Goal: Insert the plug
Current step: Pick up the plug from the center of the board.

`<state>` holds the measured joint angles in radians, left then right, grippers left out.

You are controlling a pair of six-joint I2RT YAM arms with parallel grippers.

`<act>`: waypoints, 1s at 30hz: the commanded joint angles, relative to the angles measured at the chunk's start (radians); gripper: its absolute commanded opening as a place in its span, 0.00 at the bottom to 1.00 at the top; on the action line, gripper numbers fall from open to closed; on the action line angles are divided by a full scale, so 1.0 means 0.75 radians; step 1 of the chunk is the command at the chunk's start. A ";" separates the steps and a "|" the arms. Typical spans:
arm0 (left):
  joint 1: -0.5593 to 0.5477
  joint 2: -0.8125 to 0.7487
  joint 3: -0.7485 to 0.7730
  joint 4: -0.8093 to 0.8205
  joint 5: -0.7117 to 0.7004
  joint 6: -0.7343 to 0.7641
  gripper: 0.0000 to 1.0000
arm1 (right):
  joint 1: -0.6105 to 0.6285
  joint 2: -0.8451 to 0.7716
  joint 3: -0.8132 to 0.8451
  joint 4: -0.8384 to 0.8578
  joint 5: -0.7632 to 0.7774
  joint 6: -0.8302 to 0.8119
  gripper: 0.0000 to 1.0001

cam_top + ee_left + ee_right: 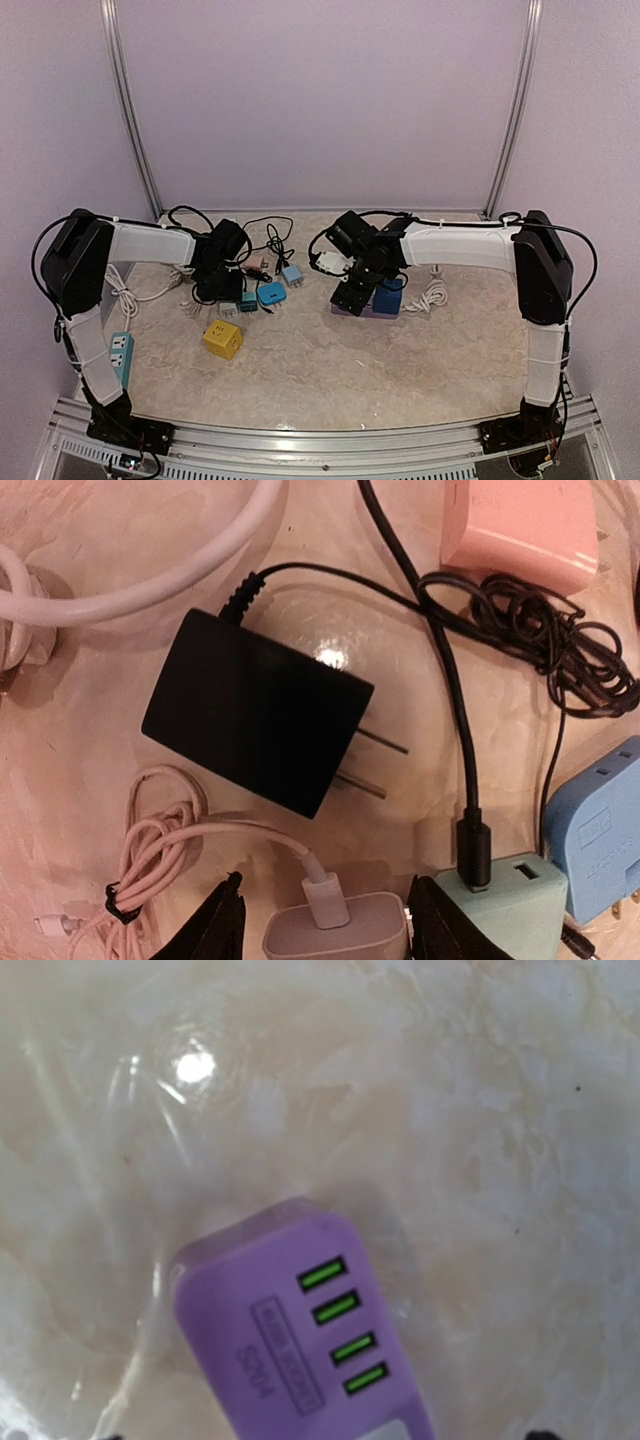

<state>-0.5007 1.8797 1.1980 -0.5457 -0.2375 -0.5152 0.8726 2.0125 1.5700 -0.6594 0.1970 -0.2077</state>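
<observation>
Left end effector (pixel 330 920) released, straddling grey charger (pixel 378 925) at bottom centre; only the left wrist shows this. Right end effector (pixel 353 290) released over purple power strip (pixel 300 1350) at centre-right of the tabletop (pixel 350 370); its green ports (pixel 340 1335) show only in the right wrist view.

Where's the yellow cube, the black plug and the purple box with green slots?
yellow cube (pixel 222 334): top view, on its upper face.
black plug (pixel 255 710): left wrist view, middle of its body.
purple box (pixel 300 1345): right wrist view, middle of its top face, beside the green slots.
</observation>
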 commanded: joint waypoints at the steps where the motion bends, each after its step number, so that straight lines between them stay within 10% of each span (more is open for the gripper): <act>1: -0.014 -0.065 -0.135 -0.018 -0.067 -0.022 0.55 | 0.009 -0.039 -0.017 -0.001 -0.008 -0.008 0.86; 11: -0.026 -0.121 -0.227 0.018 -0.026 -0.019 0.63 | 0.008 -0.037 -0.012 -0.020 0.031 0.002 0.86; 20: -0.003 -0.085 -0.211 0.049 -0.017 0.025 0.42 | 0.009 -0.037 -0.003 -0.028 0.027 0.014 0.86; 26: 0.000 -0.089 -0.221 0.033 -0.056 0.055 0.03 | 0.009 -0.033 0.004 -0.039 0.023 0.015 0.86; 30: -0.043 -0.164 -0.179 -0.043 -0.191 0.161 0.00 | -0.001 -0.049 0.034 -0.052 0.014 0.044 0.86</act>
<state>-0.5064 1.7996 1.0477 -0.5137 -0.2733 -0.4808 0.8742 2.0125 1.5700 -0.6689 0.2100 -0.2070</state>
